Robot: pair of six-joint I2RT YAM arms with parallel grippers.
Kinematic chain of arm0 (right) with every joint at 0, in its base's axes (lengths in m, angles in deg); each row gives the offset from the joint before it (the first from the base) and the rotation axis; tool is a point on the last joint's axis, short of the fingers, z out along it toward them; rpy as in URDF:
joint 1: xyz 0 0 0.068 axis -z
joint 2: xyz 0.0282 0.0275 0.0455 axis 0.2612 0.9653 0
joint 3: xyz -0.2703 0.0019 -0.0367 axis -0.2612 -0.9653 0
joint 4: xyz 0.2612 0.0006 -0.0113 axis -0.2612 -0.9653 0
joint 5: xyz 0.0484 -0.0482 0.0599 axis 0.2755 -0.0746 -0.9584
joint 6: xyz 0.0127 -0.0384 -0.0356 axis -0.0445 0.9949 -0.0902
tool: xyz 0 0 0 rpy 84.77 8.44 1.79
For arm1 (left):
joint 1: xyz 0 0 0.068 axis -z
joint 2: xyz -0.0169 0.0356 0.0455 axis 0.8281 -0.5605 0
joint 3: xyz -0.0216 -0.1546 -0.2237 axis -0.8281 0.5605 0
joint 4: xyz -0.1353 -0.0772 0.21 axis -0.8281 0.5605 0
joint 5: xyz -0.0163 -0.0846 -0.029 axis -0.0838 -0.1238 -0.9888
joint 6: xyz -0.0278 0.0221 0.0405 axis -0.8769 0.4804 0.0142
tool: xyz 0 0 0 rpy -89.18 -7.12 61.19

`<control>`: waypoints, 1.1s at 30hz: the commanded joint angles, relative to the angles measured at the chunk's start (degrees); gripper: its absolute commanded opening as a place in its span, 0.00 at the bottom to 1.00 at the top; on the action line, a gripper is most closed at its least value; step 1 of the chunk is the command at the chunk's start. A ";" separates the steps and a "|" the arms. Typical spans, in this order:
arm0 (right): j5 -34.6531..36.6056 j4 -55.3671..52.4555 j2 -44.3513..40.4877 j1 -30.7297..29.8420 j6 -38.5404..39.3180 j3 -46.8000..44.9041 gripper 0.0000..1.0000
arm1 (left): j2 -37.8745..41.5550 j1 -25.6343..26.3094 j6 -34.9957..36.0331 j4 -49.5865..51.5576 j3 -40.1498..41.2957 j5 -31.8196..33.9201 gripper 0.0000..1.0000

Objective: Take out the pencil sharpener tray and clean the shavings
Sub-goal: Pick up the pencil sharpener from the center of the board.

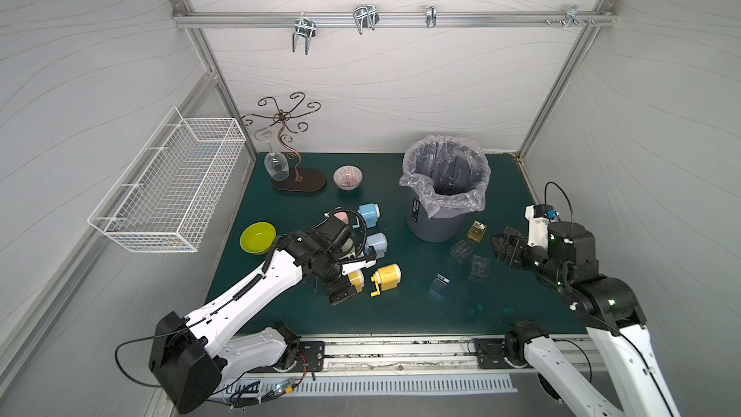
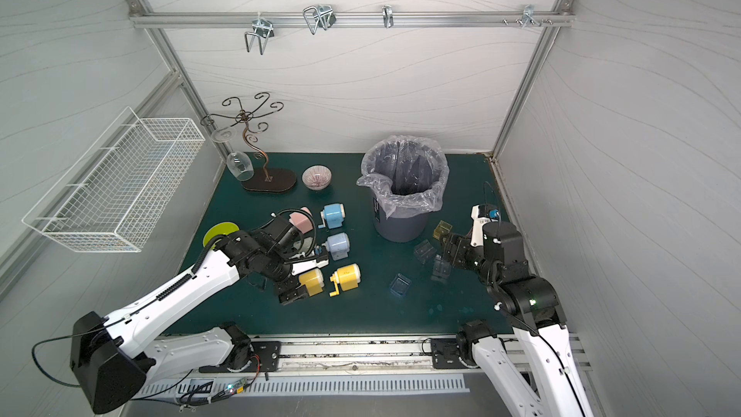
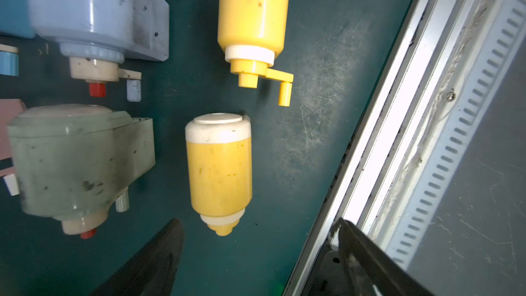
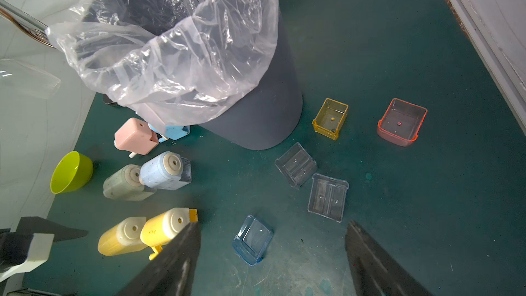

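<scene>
- Left arm (image 1: 256, 294) is reaching in from the front rail. The left gripper (image 1: 341, 292) is hanging low over the green mat (image 1: 401, 310), jaws apart and gripping nothing.
- Yellow sharpener (image 3: 219, 172) is lying on its side just ahead of those jaws. In the left wrist view, neither finger is touching it.
- Cranked yellow sharpener (image 1: 387, 278) is lying just beside it, handle sticking out.
- Pale blue sharpener (image 1: 377, 243), green sharpener (image 3: 76, 163), blue sharpener (image 1: 369, 210) and pink sharpener (image 4: 133, 136) are clustering behind, partly under the left wrist.
- Right gripper (image 1: 499, 248) is hovering over the right side of the mat, jaws wide apart and holding nothing.
- Five trays are lying loose on the mat near the bin (image 1: 431, 226).
  - Yellow tray (image 4: 331, 118) is sitting just beside the bin.
  - Red tray (image 4: 402, 122) is sitting apart, toward the right wall.
  - Clear tray (image 4: 296, 163) and second clear tray (image 4: 327, 196) are lying close together.
  - Blue tray (image 4: 252, 239) is lying tipped, nearest the yellow sharpeners.
- Shavings are too small to pick out in any view.
- Bin is standing upright at the back, with a clear liner folded over its rim.
- Lime bowl (image 1: 258, 237) is sitting left of the sharpeners. Patterned bowl (image 1: 348, 177) and glass stand (image 1: 298, 184) are sitting at the back left.
</scene>
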 commanded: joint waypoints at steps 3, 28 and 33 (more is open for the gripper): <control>0.54 -1.13 -0.74 -0.40 0.66 -1.20 0.81 | -4.49 0.22 2.03 -6.27 1.84 1.84 0.90; 1.50 -3.44 -3.55 -0.93 0.73 -3.55 0.81 | -21.53 0.22 3.54 -7.24 -1.64 1.74 0.65; 1.38 -3.24 -3.87 -0.93 0.27 -3.95 0.81 | -17.49 0.22 3.50 -4.89 -1.81 2.50 0.50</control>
